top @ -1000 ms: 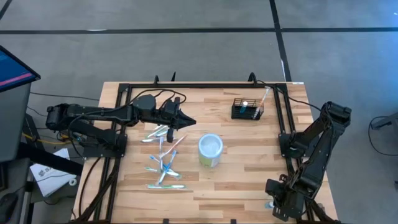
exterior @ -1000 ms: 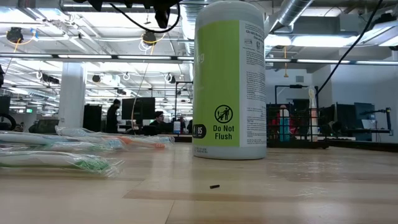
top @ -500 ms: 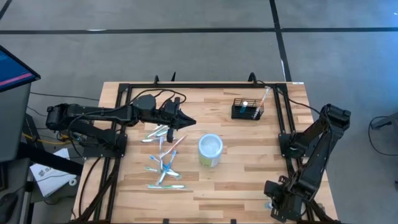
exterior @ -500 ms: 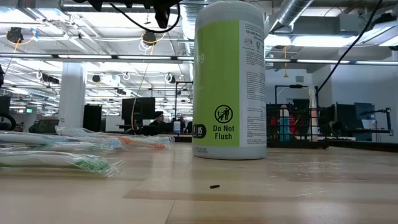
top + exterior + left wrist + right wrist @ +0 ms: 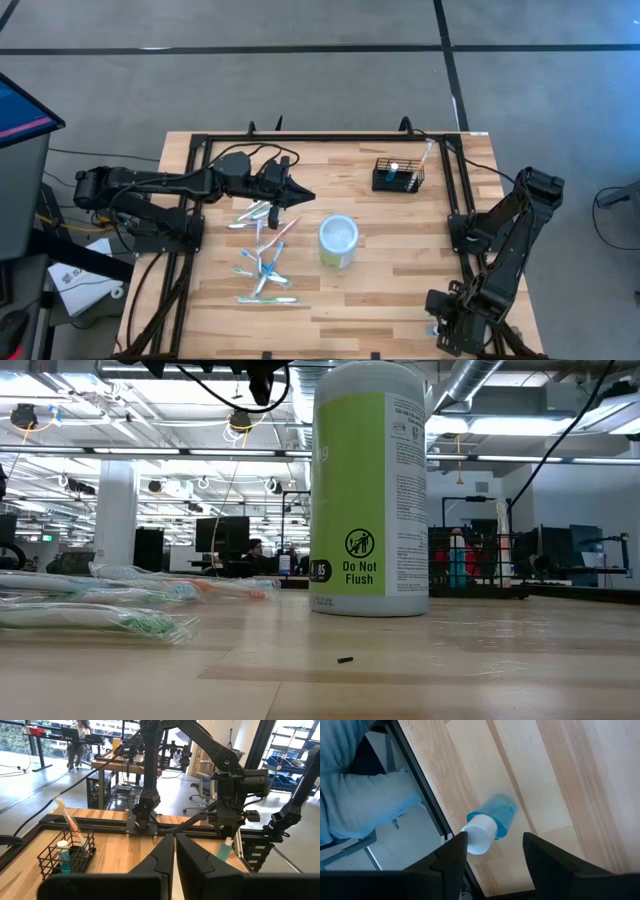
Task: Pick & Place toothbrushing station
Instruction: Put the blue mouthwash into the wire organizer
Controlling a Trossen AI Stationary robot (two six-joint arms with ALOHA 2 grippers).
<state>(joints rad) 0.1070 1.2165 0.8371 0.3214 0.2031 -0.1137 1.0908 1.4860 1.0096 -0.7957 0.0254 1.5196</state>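
We find the toothbrushing station (image 5: 398, 176), a small black wire-mesh basket, standing at the far right part of the wooden table (image 5: 400, 280), near the black frame rail; it holds a blue-based item with a white cap and a slanted orange-and-white stick, as the left wrist view confirms (image 5: 66, 852). The left gripper (image 5: 298, 198) is extended over the table's far-left middle, above the upper end of a scatter of wrapped toothbrushes (image 5: 262, 262); its fingers (image 5: 165, 854) lie pressed together with only a thin seam between them and hold nothing. A white-and-pale-green cylindrical container (image 5: 338, 241) stands upright near the table's centre, just beside the toothbrushes and well apart from the basket; the low view shows its label (image 5: 368, 490). The right gripper (image 5: 447, 330) is folded down at the near right corner. Its fingers (image 5: 447, 857) stand apart, and between them, on the table below, lies a small blue bottle with a white cap (image 5: 490, 822), untouched.
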